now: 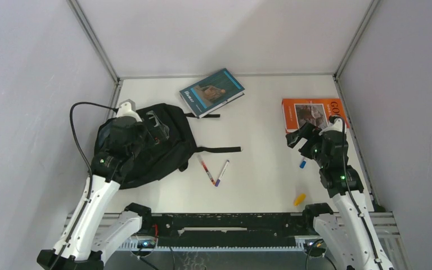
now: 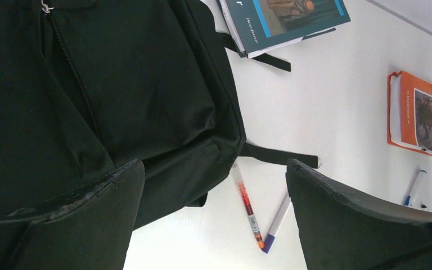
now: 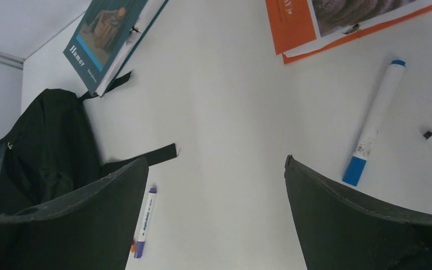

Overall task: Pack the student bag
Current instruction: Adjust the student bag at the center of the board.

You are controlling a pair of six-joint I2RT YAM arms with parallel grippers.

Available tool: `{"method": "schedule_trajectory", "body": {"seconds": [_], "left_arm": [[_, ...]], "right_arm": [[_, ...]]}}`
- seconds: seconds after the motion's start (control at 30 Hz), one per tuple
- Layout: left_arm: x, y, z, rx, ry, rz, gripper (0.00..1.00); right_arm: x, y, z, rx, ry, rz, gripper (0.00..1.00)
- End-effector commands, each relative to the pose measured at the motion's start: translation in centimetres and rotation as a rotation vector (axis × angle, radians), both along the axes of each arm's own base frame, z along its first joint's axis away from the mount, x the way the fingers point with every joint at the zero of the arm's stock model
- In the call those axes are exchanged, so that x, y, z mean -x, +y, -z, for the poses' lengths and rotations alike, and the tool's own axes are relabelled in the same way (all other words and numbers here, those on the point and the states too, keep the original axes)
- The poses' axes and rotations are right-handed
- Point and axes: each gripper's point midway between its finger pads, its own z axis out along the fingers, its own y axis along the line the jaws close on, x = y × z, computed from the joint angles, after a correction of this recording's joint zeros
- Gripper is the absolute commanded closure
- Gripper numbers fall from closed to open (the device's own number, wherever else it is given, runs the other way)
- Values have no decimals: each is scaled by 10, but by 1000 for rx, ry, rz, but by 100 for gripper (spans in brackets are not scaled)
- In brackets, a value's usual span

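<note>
The student bag (image 1: 166, 152) lies slumped by the left edge of the desk (image 1: 259, 135), one strap trailing toward the middle, and the left gripper (image 2: 212, 166) hangs over it with its fingers spread wide and nothing between them. The right gripper (image 3: 215, 160), likewise wide apart and empty, hovers near the right edge beside an orange book (image 1: 310, 114), above a blue-capped marker (image 3: 374, 121). A teal book (image 1: 212, 91) lies at the far edge, and a red pen (image 1: 206, 170) meets a purple-tipped pen (image 1: 222, 172) in a V just beside the bag
</note>
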Motion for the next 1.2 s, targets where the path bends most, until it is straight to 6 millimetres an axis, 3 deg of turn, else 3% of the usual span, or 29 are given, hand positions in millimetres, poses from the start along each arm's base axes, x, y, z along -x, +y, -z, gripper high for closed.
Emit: {"method": "schedule_trajectory", "body": {"seconds": [0.0,0.23,0.47,0.7,0.8,0.87,0.93,1.0,1.17], "left_arm": [[-4,6,-26,-12,-92,-15,0],[3,1,-31,-3,-136,30,0],[5,-3,-8,-25,-65,55,0],[9,-2,23,-175,73,31,0],[10,-12,33,-215,107,70,0],[13,-30,41,-261,124,186,0],[16,-47,57,-342,206,288,0],[22,-49,73,-396,315,304,0],[7,-26,82,-488,358,129,3]], "right_arm": [[-9,10,-15,-23,-64,-45,0],[-8,24,-9,-10,-42,-79,0],[-6,53,2,-6,-1,-129,0],[4,86,24,41,90,-173,0],[6,101,31,41,113,-208,0],[5,107,35,53,131,-211,1],[3,110,37,48,157,-194,1],[3,112,40,41,171,-194,1],[5,114,41,33,185,-199,1]]}}
